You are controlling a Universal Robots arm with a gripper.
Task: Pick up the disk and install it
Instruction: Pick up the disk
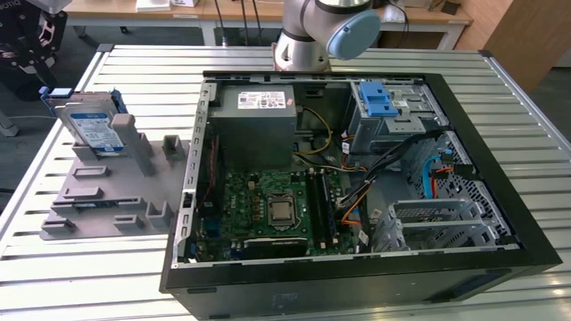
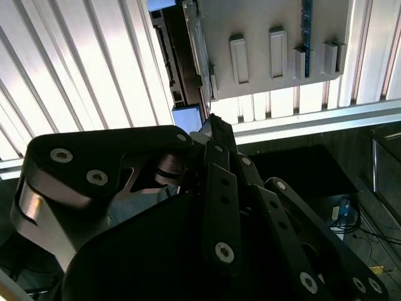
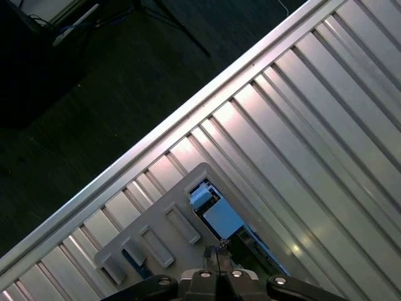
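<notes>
Poised high above the slatted table [image 1: 89, 281], with the hand [image 3: 217, 252] closed, fingertips meeting and nothing held between them. Below the hand and well apart from it: the disk [image 1: 93, 128], not yet picked up, standing on edge in a slot of the grey rack [image 1: 107, 200] with its blue bracket around it (in the first wrist view, a small blue and pale block just past the fingertips). Stood upright that way, presumably, to offer the thin upper edge to a grasp from straight above, with the rack's posts on either side keeping it from tipping. Those same posts sit close to the disk's faces, so little room beside it for fingers. Off to the side of the hand, past the rack, lies the open computer case [image 1: 192, 167], its near wall rising between rack and interior. On the side of the case farthest from the hand, the grey drive bay [image 1: 406, 124] with a blue latch [image 1: 376, 100] on top. Just beside the bay, loose cables [image 1: 397, 164] in black, orange and yellow, likely to crowd any approach there.
</notes>
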